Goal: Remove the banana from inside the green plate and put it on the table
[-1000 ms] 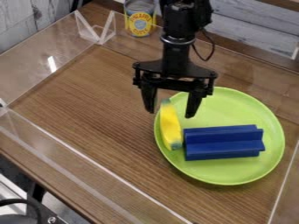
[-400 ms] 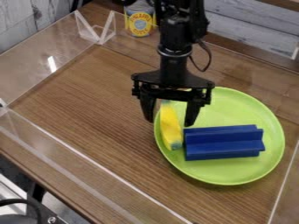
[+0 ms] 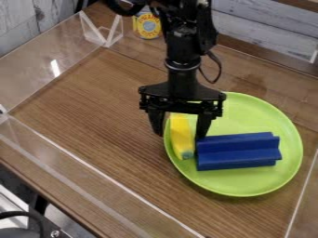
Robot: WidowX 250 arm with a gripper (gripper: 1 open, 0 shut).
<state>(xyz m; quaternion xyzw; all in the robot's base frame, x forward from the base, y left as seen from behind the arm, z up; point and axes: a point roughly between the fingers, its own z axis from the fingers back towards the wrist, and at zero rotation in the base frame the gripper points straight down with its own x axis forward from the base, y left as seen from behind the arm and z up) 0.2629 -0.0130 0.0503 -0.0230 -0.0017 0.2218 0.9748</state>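
The yellow banana point(image 3: 183, 136) lies inside the green plate point(image 3: 267, 125), along its left side, touching the blue ridged block point(image 3: 239, 152). My black gripper point(image 3: 180, 125) points straight down over the banana's far end. It is open, with one finger point(image 3: 156, 119) left of the fruit near the plate's rim and the other on its right. The fingers straddle the banana without closing on it. The brown wood-grain table point(image 3: 87, 102) spreads out to the left of the plate.
Clear acrylic walls point(image 3: 50, 51) stand round the table's edges. A yellow-labelled can point(image 3: 149, 24) sits at the back, behind the arm. The blue block fills the plate's near middle.
The gripper has sunk a little toward the banana, its fingers now lower around the fruit's far end. Banana, block and plate have stayed put.
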